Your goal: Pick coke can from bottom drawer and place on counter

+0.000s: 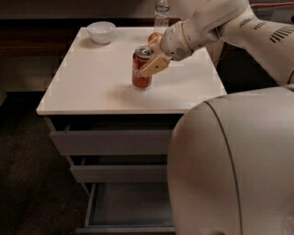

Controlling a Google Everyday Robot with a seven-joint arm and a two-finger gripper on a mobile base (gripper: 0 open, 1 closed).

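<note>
The coke can (140, 72), red with a silver top, stands upright at the middle of the white counter (87, 87); I cannot tell whether its base touches the top or hovers just above it. My gripper (144, 65) reaches in from the right and is opening at the can's upper half, with one tan finger (153, 67) across its right side. The bottom drawer (128, 209) is pulled open below, its dark interior showing nothing inside; its right part is hidden behind my body.
A white bowl (101, 32) sits at the counter's back left. A clear water bottle (161, 11) stands at the back edge, with a red apple (152, 36) partly hidden behind my wrist. My pale rounded body (234, 170) fills the lower right. Two partly open drawers (110, 142) sit above the bottom one.
</note>
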